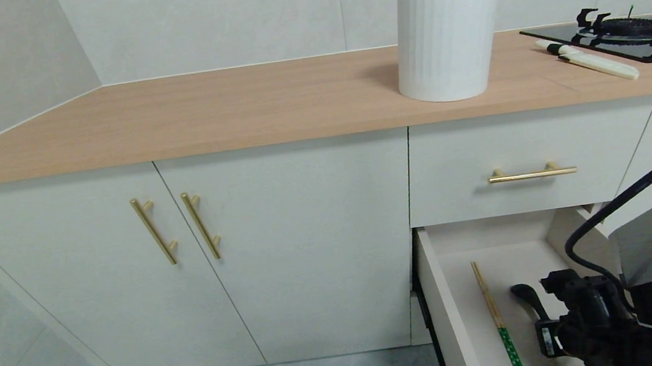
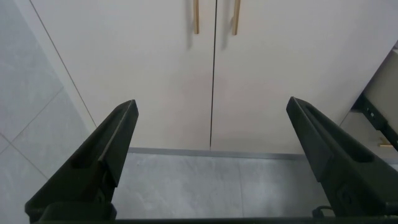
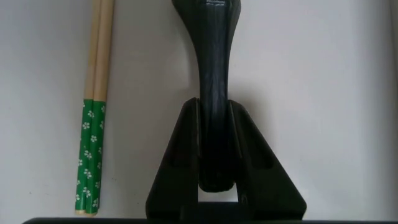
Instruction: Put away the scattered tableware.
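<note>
Clamping a black spoon (image 3: 211, 37) in the drawer (image 1: 446, 292) — right hand (image 3: 214, 115); left hand (image 2: 211, 106) spread wide.

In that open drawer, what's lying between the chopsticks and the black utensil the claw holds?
Nothing: only bare drawer floor separates the chopsticks and the black utensil, lying side by side. The right wrist view shows it plainly.

Bright, even, diffuse light from above, no hard shadows. White ribbed container (image 1: 446, 22) drops a soft shadow leftward on the wooden countertop (image 1: 201, 111). Gold door handles (image 1: 154, 230) and drawer handle (image 1: 532, 173) cast faint shadows. Glass hob (image 1: 604, 41) shows pale reflections. Wide-angle skew splays the cabinet doors (image 1: 308, 240) in head view. Black spoon (image 3: 214, 62) carries a streak of sheen; chopsticks (image 3: 96, 106) barely shadow the drawer floor (image 3: 323, 93)
</note>
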